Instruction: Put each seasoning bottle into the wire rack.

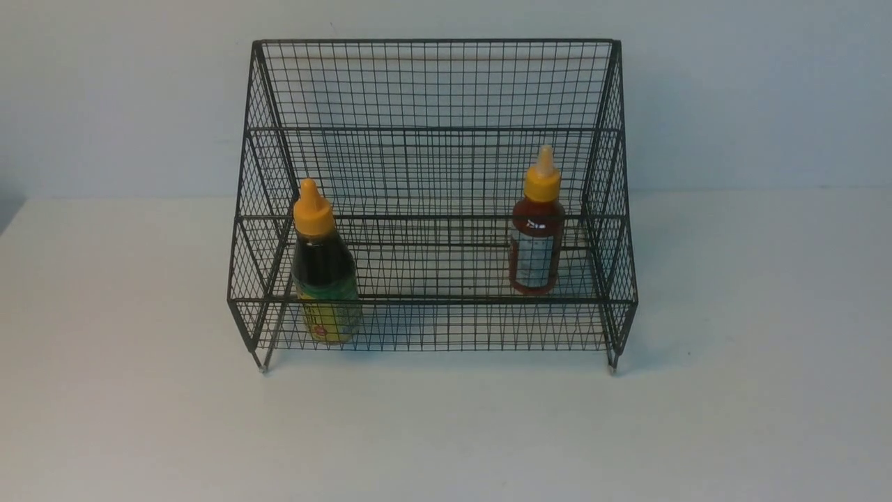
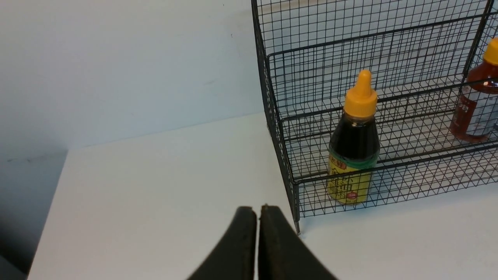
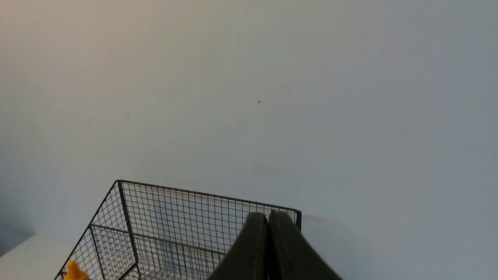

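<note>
The black wire rack (image 1: 432, 84) stands on the white table. The dark-sauce bottle (image 1: 324, 275) with a green-yellow label stands upright in its lowest tier at the left. The slimmer red-sauce bottle (image 1: 536, 233) stands upright on the middle tier at the right. Neither arm shows in the front view. My left gripper (image 2: 257, 212) is shut and empty above the table, near the rack's (image 2: 280, 155) left front foot, with the dark bottle (image 2: 354, 144) and the red bottle (image 2: 476, 101) beyond. My right gripper (image 3: 268, 216) is shut and empty, raised before the rack's (image 3: 128, 217) top corner; an orange cap (image 3: 74, 271) peeks in.
The white table (image 1: 446, 432) runs back to a pale wall (image 1: 104, 90). Its left edge (image 2: 46, 210) shows in the left wrist view.
</note>
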